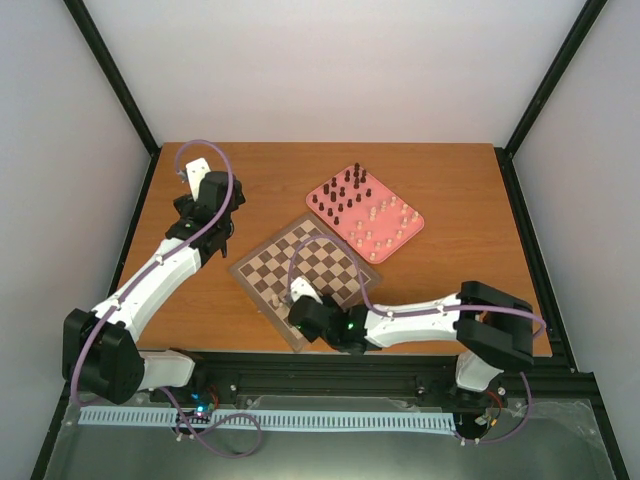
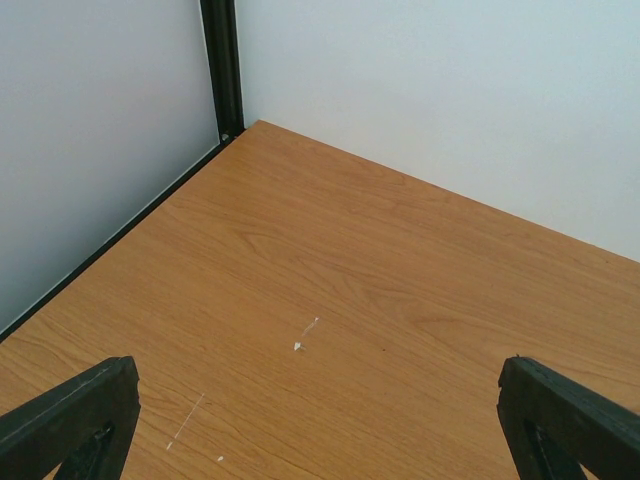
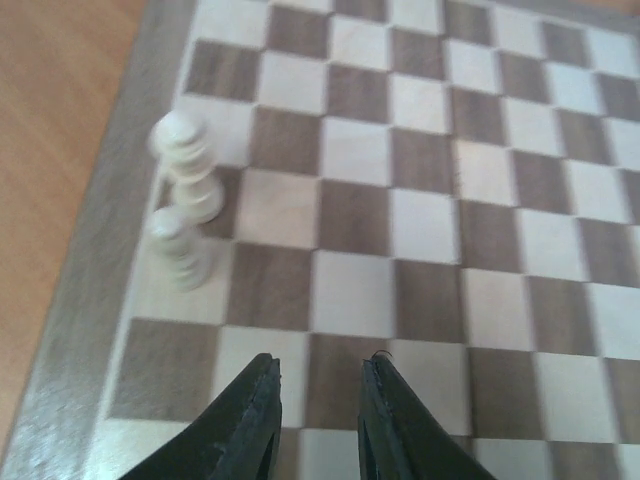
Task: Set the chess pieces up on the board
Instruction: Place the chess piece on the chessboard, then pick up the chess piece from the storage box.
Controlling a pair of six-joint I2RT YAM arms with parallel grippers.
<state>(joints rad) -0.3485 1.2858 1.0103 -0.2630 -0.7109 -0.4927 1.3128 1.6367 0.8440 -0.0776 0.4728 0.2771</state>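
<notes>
The board [image 1: 322, 262] lies checkered in the middle of the table. Two cream chess pieces [image 3: 185, 165] [image 3: 178, 248] stand upright on its left edge squares in the right wrist view. My right gripper [image 3: 322, 365] [image 1: 300, 312] hovers low over the board's near corner, a little right of those pieces, open with nothing between its fingers. The other chess pieces, dark [image 1: 345, 190] and cream [image 1: 385, 215], stand on a pink tray [image 1: 412, 232]. My left gripper [image 2: 320, 420] [image 1: 200, 190] is open over bare table at the far left, away from the board.
The pink tray sits behind and right of the board, almost touching its far corner. White walls and black frame posts [image 2: 222, 70] close in the table on three sides. The left wrist view shows only wood tabletop [image 2: 380, 270] toward the far left corner.
</notes>
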